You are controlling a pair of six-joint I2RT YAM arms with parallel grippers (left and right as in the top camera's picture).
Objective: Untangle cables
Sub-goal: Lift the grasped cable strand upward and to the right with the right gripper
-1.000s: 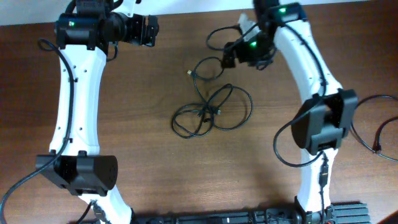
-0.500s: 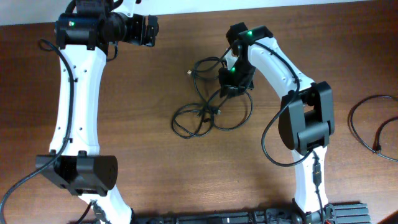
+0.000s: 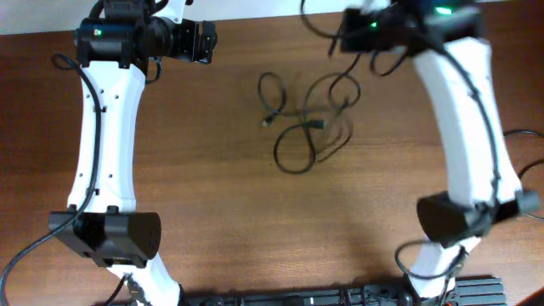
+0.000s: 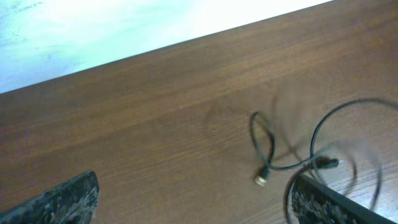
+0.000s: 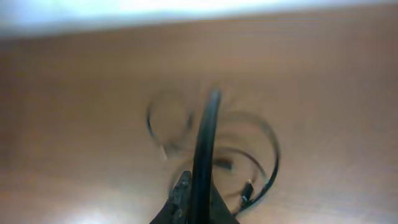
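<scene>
The right gripper (image 5: pixel 194 190) is clamped tight on one black cord (image 5: pixel 205 130), which runs from its grip down to the other cables (image 3: pixel 302 127), a blurred loose tangle on the table (image 3: pixel 212 212) below it. The left gripper (image 3: pixel 204 41) stands wide apart and empty, the tangle well off to its side. To free this cord cleanly, a slow, steady draw away from the tangle seems best, watching that no plug (image 4: pixel 262 180) snags and drags everything along.
</scene>
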